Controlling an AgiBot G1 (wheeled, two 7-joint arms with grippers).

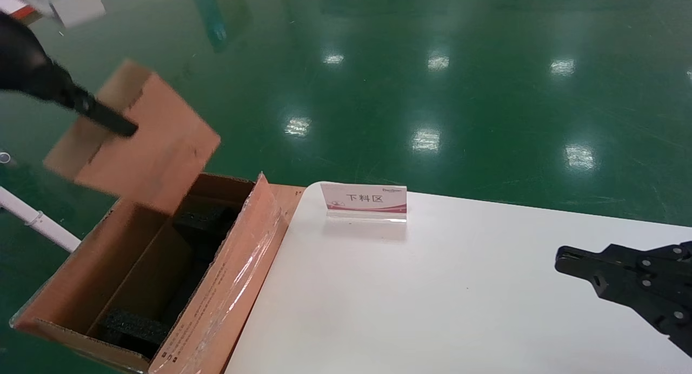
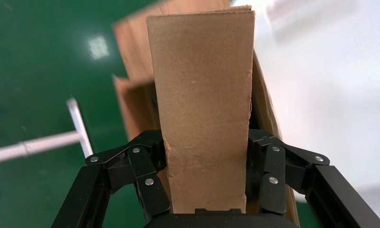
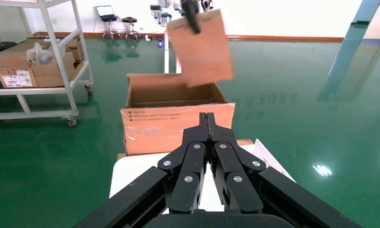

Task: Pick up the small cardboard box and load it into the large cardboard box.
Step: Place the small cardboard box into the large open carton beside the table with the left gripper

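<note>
Left gripper [image 2: 207,183] clamped on the small cardboard box [image 1: 143,141], held tilted in the air above the large cardboard box [image 1: 162,276]; risk: low corner snags the foam blocks [image 1: 203,220] or rim on descent; right gripper [image 3: 207,124] parked closed over the table [image 1: 459,287].

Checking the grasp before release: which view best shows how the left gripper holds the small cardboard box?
The left wrist view: both fingers clamp the small cardboard box. The head view shows the left gripper from the side; the right wrist view only distantly.
</note>
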